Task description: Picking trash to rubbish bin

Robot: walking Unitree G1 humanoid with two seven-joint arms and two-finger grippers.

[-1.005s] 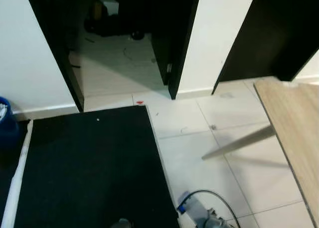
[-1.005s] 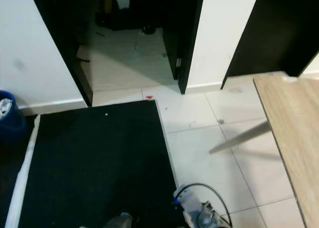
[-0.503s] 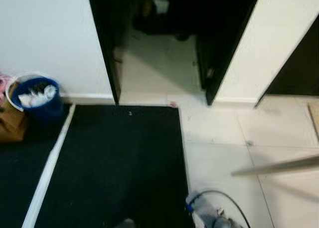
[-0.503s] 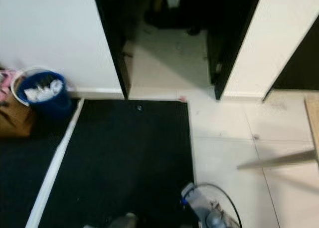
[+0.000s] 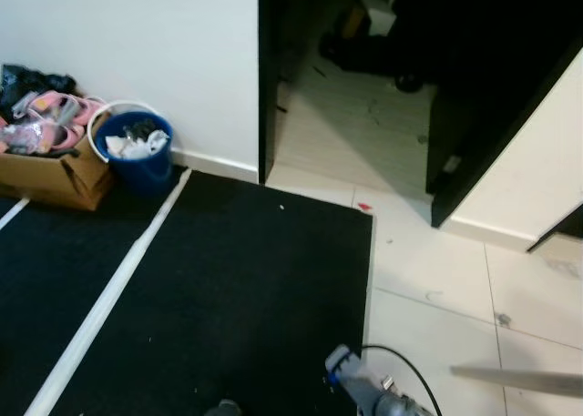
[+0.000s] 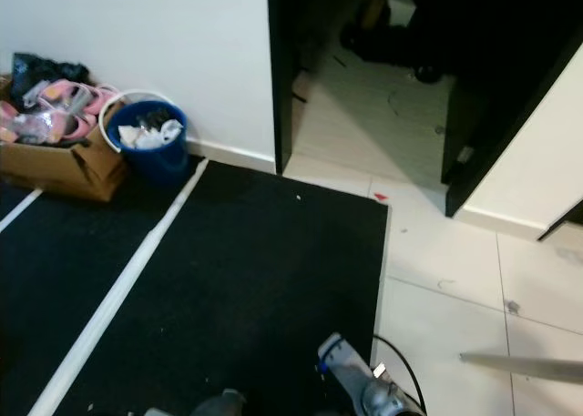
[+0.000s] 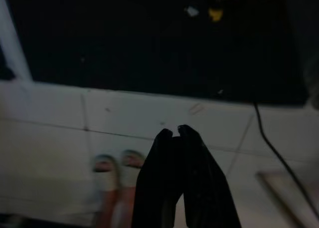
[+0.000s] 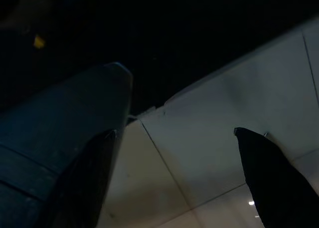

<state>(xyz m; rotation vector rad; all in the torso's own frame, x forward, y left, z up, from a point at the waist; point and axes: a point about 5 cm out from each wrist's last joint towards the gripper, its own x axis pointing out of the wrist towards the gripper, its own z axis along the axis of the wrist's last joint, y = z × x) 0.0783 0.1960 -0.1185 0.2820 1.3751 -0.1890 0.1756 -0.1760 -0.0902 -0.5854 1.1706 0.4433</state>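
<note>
My blue rubbish bin (image 5: pixel 134 148) stands against the white wall (image 5: pixel 155 43) at about ten o'clock, holding crumpled white trash (image 5: pixel 133 144), just beside a cardboard box (image 5: pixel 52 172) of pink slippers (image 5: pixel 56 125). A black mat (image 5: pixel 209 289) with a white strip (image 5: pixel 107 293) lies before me; an open dark doorway (image 5: pixel 364 61) sits at one o'clock. My left gripper (image 7: pixel 175 133) hangs over pale tiles (image 7: pixel 60 133) with its fingertips pressed together and nothing between them. My right gripper (image 8: pixel 174 133) has its fingers spread wide apart, a dark bluish object lying against one finger (image 8: pixel 84 178), too dim to name.
</note>
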